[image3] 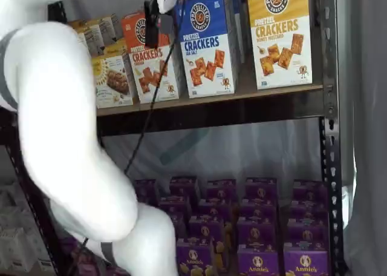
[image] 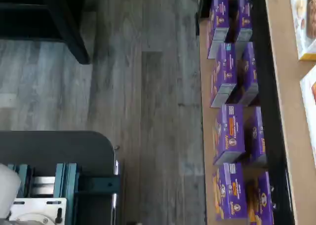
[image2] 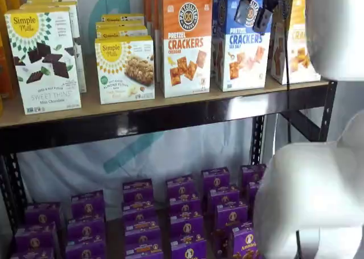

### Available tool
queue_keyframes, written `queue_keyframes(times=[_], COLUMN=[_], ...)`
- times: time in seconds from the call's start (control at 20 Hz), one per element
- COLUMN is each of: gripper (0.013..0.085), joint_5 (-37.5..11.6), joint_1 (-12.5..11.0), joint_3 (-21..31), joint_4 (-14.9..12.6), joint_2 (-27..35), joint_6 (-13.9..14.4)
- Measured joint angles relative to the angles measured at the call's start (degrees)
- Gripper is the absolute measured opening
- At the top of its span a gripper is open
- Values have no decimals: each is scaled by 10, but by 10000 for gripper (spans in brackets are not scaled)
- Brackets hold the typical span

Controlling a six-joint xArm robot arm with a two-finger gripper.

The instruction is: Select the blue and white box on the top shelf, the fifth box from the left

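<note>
2 black fingers of the gripper (image2: 254, 12) hanging from the upper edge in a shelf view, a plain gap between them, so parted and holding nothing. Positioned in front of the upper face of the blue and white box (image2: 243, 43), over its round black logo. In the other shelf view only a dark finger (image3: 152, 23) seen side-on, with a black cable (image3: 148, 106) trailing down past the shelf edge.

Blue and white box upright on the top shelf (image2: 142, 118), front facing out, blue above, white below, marked "PRETZEL CRACKERS SEA SALT" with square cracker pictures. Just beside it on one side, the orange-topped cheddar crackers box (image2: 184, 43); on the other, the yellow-topped crackers box (image3: 280, 34), marked honey mustard. Further along the same board, an almond flour bars box (image2: 125, 69) and a Sweet Thins mint chocolate box (image2: 44, 60).

Below, rows of purple Annie's boxes (image2: 187, 213) on the lower shelf, visible in both shelf views and in the wrist view (image: 229, 136).

Large white arm (image3: 60, 137) filling much of the foreground. Grey wood-look floor (image: 148, 111) in the wrist view, beside a dark mount with teal brackets (image: 64, 180).
</note>
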Motion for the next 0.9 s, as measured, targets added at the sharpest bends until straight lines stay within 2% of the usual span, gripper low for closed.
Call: queue_keyframes(times=[0.15,0.35,0.5,0.75,0.9], gripper=[850,850,850,850,850], joint_5=[6,-3,-24,-95,-112], joint_1=[14,15,5,-30,-37], joint_3=[-5,7,22,55,54], joint_4=[-21,-22,-7,42,43], joint_2=[3,-5,-18,-47,-49], joint_6=[4,5,0,-14,-21])
